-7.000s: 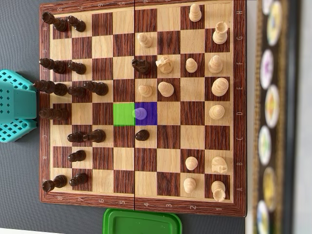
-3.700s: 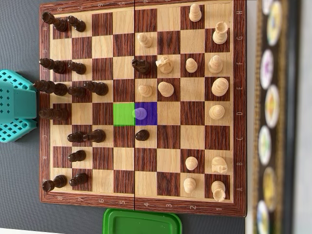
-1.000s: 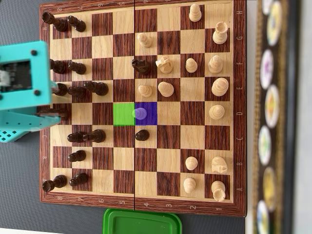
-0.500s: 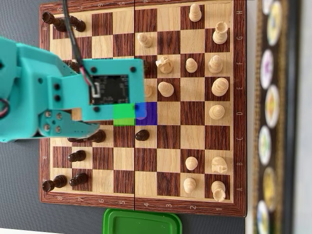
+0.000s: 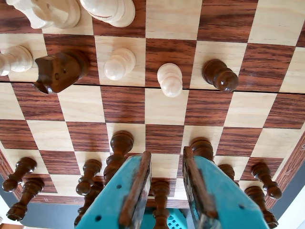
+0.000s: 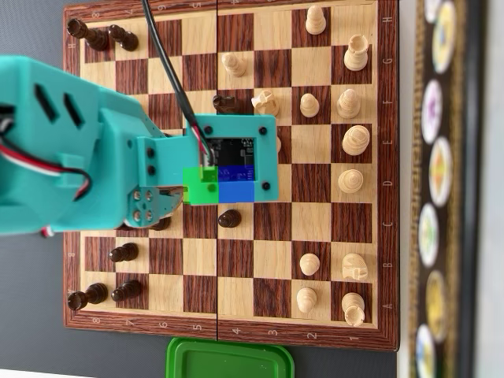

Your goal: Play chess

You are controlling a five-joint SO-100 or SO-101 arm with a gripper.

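We see a wooden chessboard point(image 6: 236, 311) of dark and pale squares with a reddish-brown rim, filling most of the overhead view and lying on a grey bench point(image 6: 31, 55). Its long fold line runs top to bottom through the middle of that frame. Dark pieces point(image 6: 122, 252) crowd the left columns, many seen leaning outward towards the frame edge; pale pieces point(image 6: 354, 142) stand at the right, with a few near the centre. A green square point(image 6: 195, 193) and a blue square point(image 6: 236, 190) are marked side by side at the board's middle.

In the wrist view a pale pawn point(image 5: 170, 79) stands upright at centre top — between another pale pawn point(image 5: 119, 63) to its left and a dark pawn point(image 5: 220, 75) to its right. A dark knight point(image 5: 59, 71) sits at the upper left.

The teal gripper point(image 5: 164, 162) enters from the bottom edge of the wrist view, its jaws parted and holding nothing, with a dark piece's top showing in the gap. In the overhead view the teal arm point(image 6: 71, 150) reaches in from the left — its camera block covers the squares just above the markers. A green lid point(image 6: 228, 358) lies below the board.
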